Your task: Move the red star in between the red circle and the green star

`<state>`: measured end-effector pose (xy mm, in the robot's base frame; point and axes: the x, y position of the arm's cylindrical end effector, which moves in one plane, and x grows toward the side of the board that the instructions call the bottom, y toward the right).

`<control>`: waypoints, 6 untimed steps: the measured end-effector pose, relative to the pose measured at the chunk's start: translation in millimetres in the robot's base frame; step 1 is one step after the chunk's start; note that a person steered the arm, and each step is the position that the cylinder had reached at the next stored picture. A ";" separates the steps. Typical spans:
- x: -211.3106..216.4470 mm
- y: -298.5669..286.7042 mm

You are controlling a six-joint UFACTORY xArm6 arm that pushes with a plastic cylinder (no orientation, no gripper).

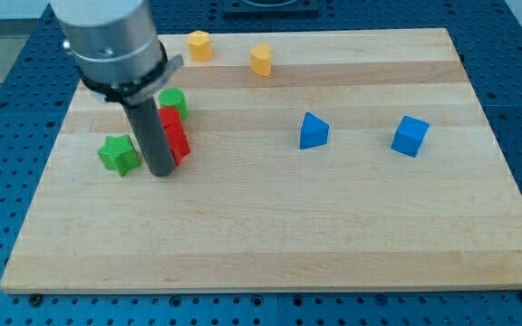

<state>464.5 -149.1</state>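
My tip [162, 171] rests on the board at the view's left, between the green star [119, 154] to its left and a red block [178, 145] touching its right side. That red block is partly hidden by the rod, so its shape is hard to make out. A second red block [170, 118] sits right above it, also partly hidden. A green round block [173, 100] sits just above the red ones. I cannot tell which red block is the star and which is the circle.
A yellow hexagon block [199, 44] and a yellow block [261, 60] lie near the view's top. A blue triangle [313, 131] and a blue cube [410, 136] lie at the right. The wooden board [333, 235] sits on a blue perforated table.
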 end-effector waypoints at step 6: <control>57.9 -60.7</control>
